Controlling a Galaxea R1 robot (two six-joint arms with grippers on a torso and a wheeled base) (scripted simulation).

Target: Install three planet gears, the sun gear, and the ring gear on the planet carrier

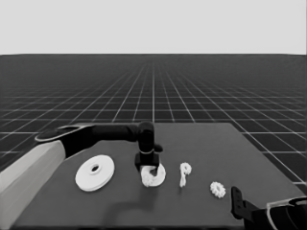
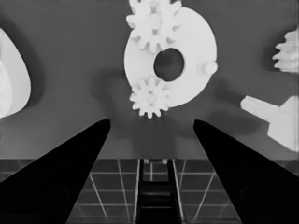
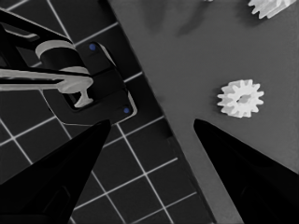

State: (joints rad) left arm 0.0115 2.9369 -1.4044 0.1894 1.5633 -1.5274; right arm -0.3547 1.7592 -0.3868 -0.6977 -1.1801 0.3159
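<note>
I am judging the job at roughly its midpoint; in the left wrist view two small toothed gears are sitting on pegs of the smaller round part, one at its near rim and one at its far rim, while a third peg is standing bare and the centre hole is showing dark and unfilled. My left gripper is hanging right over that part near the table's middle; its fingers are standing apart and gripping nothing, with table showing between them. The third small gear is lying loose toward the right end, apart from everything; a fourth small gear and a stemmed part are lying between it and the smaller round part. The larger round part is resting flat on the left side, untouched. My right gripper is waiting at the table's near right corner, fingers spread, nothing between them. So I am reckoning two small gears and the larger round part are yet to go on.
</note>
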